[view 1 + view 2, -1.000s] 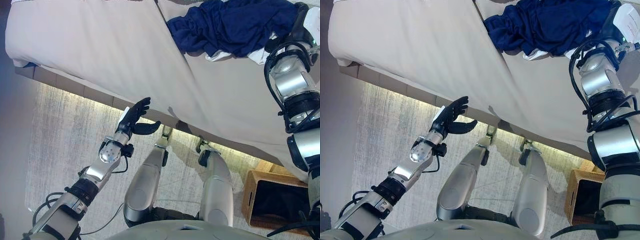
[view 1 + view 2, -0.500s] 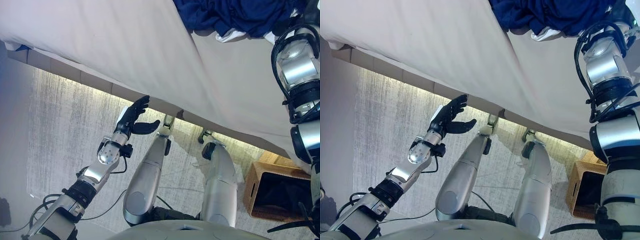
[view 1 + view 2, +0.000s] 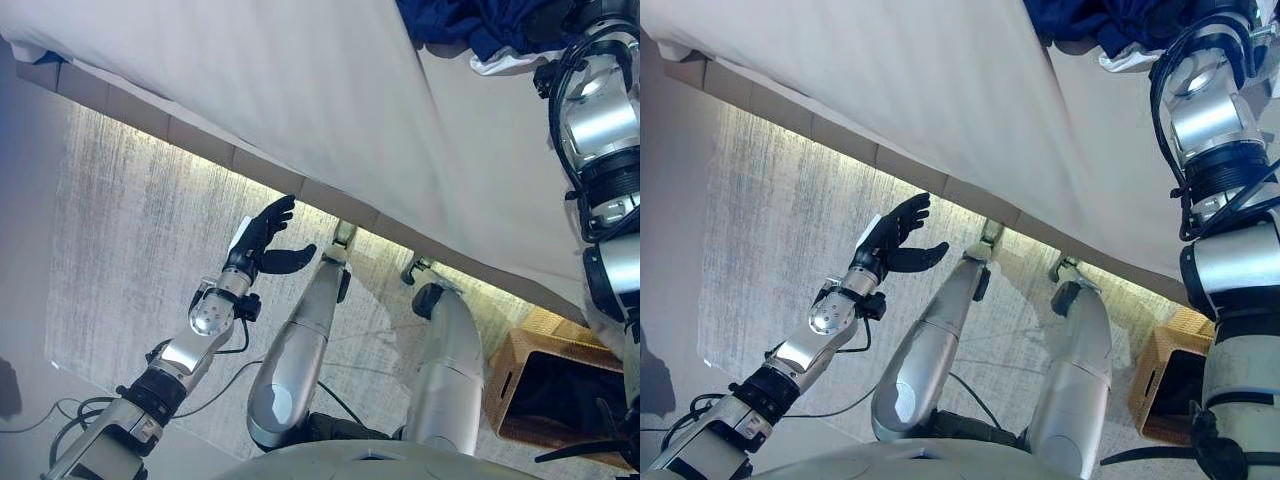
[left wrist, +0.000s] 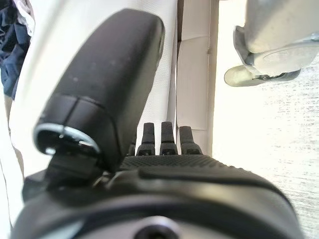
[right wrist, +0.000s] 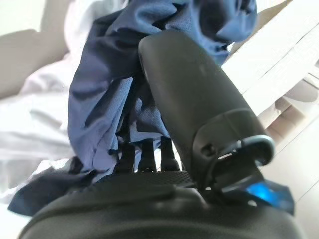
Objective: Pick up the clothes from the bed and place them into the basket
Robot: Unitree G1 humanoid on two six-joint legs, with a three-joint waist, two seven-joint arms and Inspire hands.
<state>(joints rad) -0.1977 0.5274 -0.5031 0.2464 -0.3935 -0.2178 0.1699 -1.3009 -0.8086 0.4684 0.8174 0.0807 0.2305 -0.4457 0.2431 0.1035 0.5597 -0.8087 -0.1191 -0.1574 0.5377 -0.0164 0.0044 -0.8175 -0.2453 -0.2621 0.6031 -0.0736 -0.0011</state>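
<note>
Right wrist view alone shows right hand (image 5: 149,159) open on navy garment (image 5: 104,99).

Bedroom in home: sheeted bed (image 3: 300,90), grey carpet (image 3: 130,220), wicker basket (image 3: 520,370) on floor.

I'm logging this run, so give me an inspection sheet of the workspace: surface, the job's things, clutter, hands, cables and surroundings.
Surface: bed with a pale sheet, mostly bare.
Job's things: navy clothes bunched at the bed's far right, with a white garment beside them; wicker basket on the floor at lower right.
Clutter: nothing seen.
Hands: left hand open, over the floor by the bed's edge; right hand open on the navy clothes.
Cables: black ones along both arms and on the floor at lower left.
Surroundings: light grey carpet.
</note>
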